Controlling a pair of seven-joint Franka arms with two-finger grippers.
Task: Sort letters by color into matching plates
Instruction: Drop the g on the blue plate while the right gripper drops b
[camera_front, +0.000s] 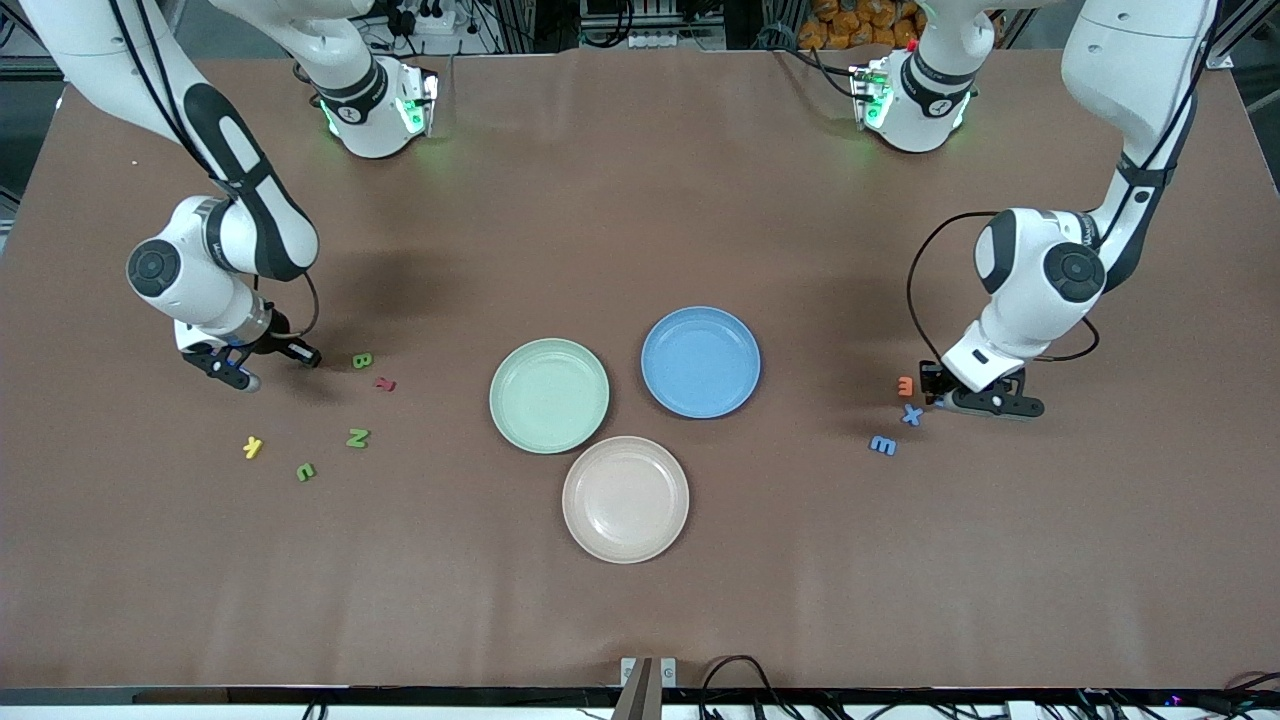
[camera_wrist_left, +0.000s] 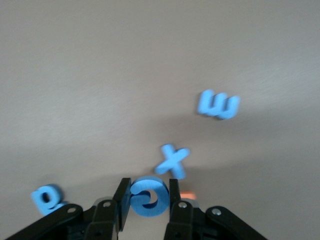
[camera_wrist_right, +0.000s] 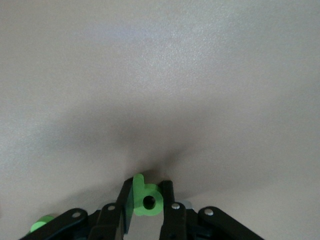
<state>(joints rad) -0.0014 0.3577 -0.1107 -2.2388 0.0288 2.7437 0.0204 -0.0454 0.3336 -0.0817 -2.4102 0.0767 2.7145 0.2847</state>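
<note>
Pinching side edges, the left gripper (camera_wrist_left: 147, 200) clamps a chunky blue foam letter (camera_wrist_left: 148, 196), the right gripper (camera_wrist_right: 146, 202) a green one (camera_wrist_right: 145, 198); both look featherlight, slightly squashy.

Three plates (camera_front: 549, 395) cluster mid-table — letters (camera_front: 358, 437) lie scattered toward both arms' ends.

A plain brown surface (camera_front: 640, 620) fills most of the front view. At its edge nearest the front camera sits a small grey bracket (camera_front: 648, 672) with black cables (camera_front: 740, 672) looping beside it. Past the edge where the bases stand, a heap of orange items (camera_front: 860, 22) shows, and a white power strip (camera_front: 425, 18).
</note>
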